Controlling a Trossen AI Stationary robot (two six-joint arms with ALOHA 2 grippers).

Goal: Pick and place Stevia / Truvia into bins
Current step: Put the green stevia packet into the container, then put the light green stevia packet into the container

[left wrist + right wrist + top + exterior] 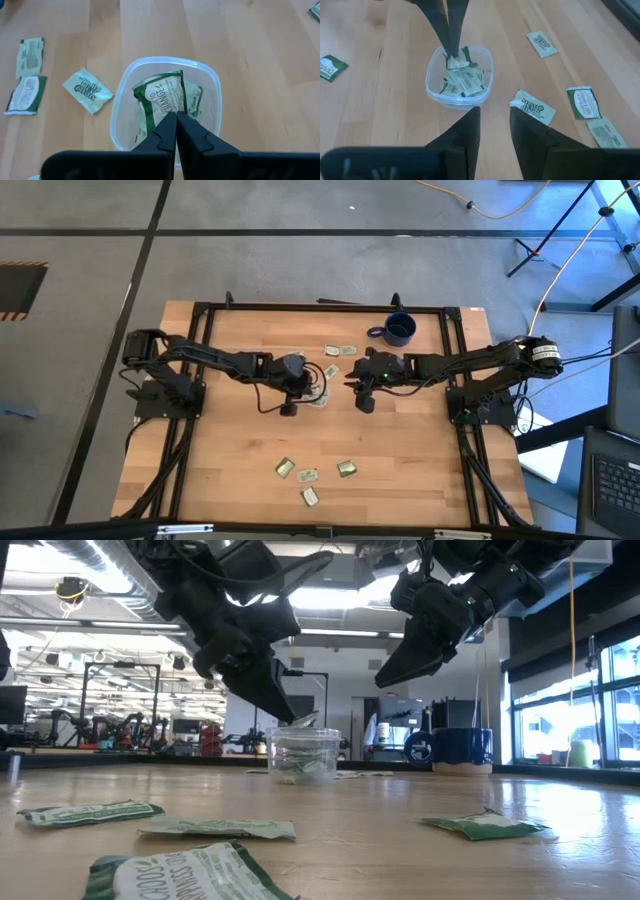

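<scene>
A clear plastic cup (165, 70) stands on the wooden table near its middle, with several green-and-white sachets inside; it also shows in the right wrist view (460, 75) and the low view (303, 752). My left gripper (176, 120) is just above the cup's mouth, shut on one sachet (162, 95). My right gripper (495, 120) is open and empty, above the table a little to the right of the cup. Loose sachets lie flat on the table near the cup (532, 106) and toward the near edge (307, 476). My left gripper pinches the sachet by one short end (170, 111) between its two fingertips. The fingers slant down from the table's left. The sachet hangs below them, inside the cup's mouth, above the other sachets.
A dark blue mug (399, 330) stands at the far right of the table. Several sachets lie near the far side (342, 351); others lie by the near edge (346, 468). Black frame rails run along the table's sides.
</scene>
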